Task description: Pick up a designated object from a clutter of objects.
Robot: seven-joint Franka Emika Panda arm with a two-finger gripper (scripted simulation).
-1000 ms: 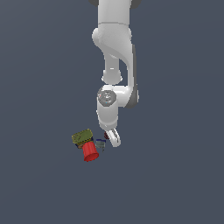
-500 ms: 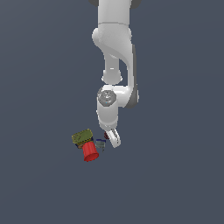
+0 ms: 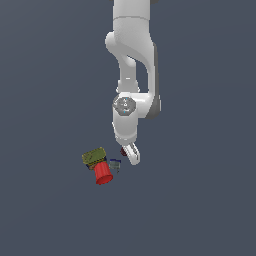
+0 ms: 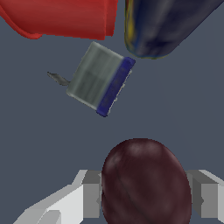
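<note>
- the dark maroon ball [image 4: 146, 181] sits right between the gripper [image 4: 146, 197] fingers [image 4: 89, 192] in the wrist view, one finger on each side of it; they look closed against its flanks, so i judge the gripper to be grasping the ball.
- in the exterior view the ball [image 3: 123, 150] shows only as a small dark spot at the gripper [image 3: 129, 152], just to the exterior view's right of the other items; whether it rests on the worktop [image 3: 200, 200] or is lifted clear i cannot tell.
- handling, as a guess: small, rounded, probably light and stiff. the curved sides could let it squirt out of a shallow pinch, so the hold belongs across its widest part, centred in the fingers.
- the red cup [image 3: 103, 173] lies on its side near the ball, and its inside is visible from the exterior camera.
- the olive-green box [image 3: 93, 157] touches the cup; nothing shows it open.
- the small blue-grey piece [image 4: 99, 78] lies apart from the ball, between it and the cup [image 4: 65, 17].
</note>
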